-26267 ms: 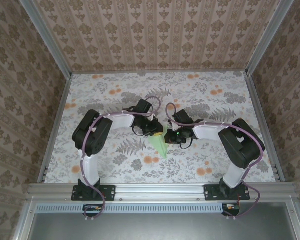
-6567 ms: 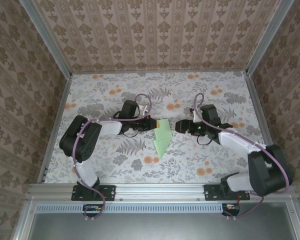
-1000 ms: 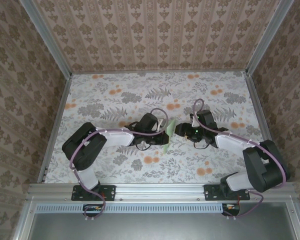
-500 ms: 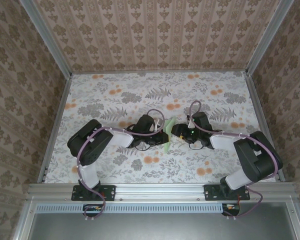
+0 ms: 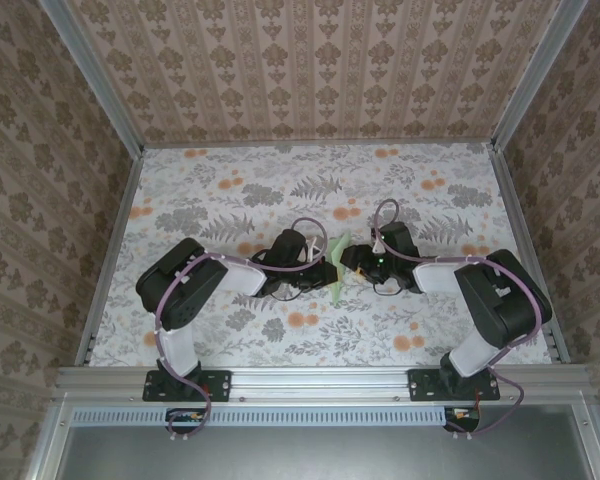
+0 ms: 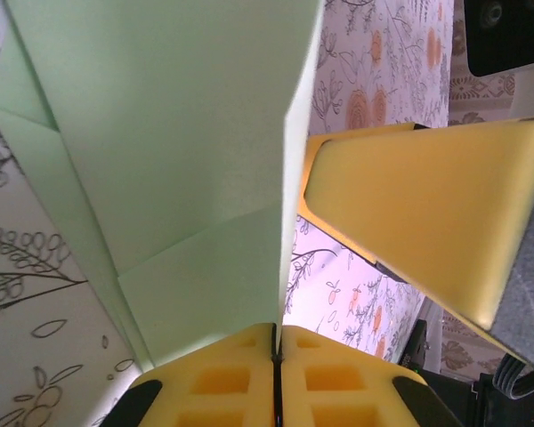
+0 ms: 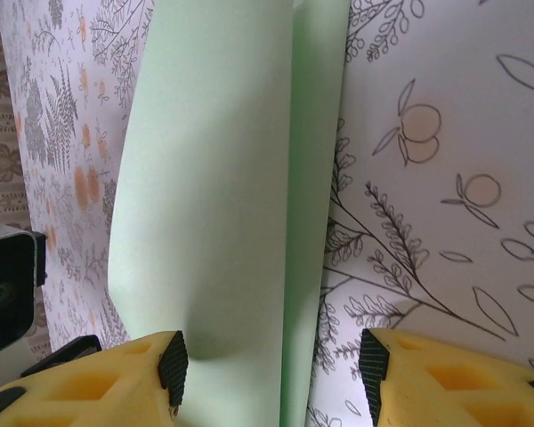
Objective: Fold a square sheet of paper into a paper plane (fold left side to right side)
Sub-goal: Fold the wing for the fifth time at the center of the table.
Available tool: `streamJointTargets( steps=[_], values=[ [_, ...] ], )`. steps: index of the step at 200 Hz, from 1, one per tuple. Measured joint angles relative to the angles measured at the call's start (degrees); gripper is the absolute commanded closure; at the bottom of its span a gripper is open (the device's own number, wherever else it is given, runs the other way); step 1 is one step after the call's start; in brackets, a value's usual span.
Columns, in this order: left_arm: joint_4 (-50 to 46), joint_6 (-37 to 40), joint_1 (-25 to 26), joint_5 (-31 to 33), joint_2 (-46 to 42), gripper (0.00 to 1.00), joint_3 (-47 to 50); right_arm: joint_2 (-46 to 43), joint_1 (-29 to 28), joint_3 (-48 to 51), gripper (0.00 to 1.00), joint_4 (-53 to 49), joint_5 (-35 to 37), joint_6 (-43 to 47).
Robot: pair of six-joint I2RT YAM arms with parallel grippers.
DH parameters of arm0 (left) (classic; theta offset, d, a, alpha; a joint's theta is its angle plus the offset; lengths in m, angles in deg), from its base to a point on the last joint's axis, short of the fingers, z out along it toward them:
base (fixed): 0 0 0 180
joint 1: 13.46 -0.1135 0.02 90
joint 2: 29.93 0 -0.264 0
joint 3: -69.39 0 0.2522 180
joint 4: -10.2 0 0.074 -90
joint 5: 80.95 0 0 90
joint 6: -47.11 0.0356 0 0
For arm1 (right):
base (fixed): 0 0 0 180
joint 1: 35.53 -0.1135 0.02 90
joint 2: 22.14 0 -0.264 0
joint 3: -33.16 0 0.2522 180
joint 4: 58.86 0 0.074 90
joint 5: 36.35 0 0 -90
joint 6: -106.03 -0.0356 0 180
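Left gripper (image 6: 278, 351): yellow foam pads pressed flat together, no gap, with the folded edge of the paper plane (image 6: 178, 160) pinched in the seam. Right gripper (image 7: 271, 374): jaws wide apart, straddling the paper plane (image 7: 214, 178) and gripping nothing. Its left finger sits against the paper where the sheet bulges a little; the other finger is clear of it. In the left wrist view, one of the right gripper's fingers (image 6: 427, 205) is a yellow wedge just beside the raised fold.

From above, the paper plane (image 5: 338, 272) is mid-table, between the left gripper (image 5: 325, 272) and the right gripper (image 5: 352, 262). It reads as a thin strip, long axis near-to-far and tilted slightly. The narrow end looks to point at the near edge, but it's too small to be sure.

Paper is pale green, matte and smooth, with crisp straight creases and one flap standing up. Diagonal layered edges show in the left wrist view. The table (image 5: 230, 190) has a floral fern-and-orange-blossom print.
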Motion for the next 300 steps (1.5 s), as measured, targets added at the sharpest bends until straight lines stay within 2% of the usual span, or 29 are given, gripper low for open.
streamJointTargets(
  steps=[109, 166, 224, 253, 300],
  values=[
    [1.88, -1.99, -0.39, 0.02, 0.0, 0.92, 1.77, 4.26, -0.2, -3.98, 0.52, 0.02, 0.63, -0.24],
    [2.67, -2.25, -0.39, 0.02, 0.26, 0.88, 1.79, 5.42, -0.57, -7.04, 0.56, -5.05, 1.44, -0.2],
    [2.49, -2.21, -0.46, 0.13, 0.11, 0.71, 1.88, 5.97, -0.79, -8.74, 0.58, -8.33, 2.32, -0.17],
    [1.29, -1.57, -1.2, 0.59, -1.53, 0.58, 2.54, 6.05, -0.79, -8.92, 0.58, -8.52, 2.32, -0.17],
    [-1.38, -0.5, -3.69, 0.66, -5.22, 0.51, 2.84, 6.12, -0.79, -9.05, 0.58, -8.74, 2.32, -0.17]
  ],
)
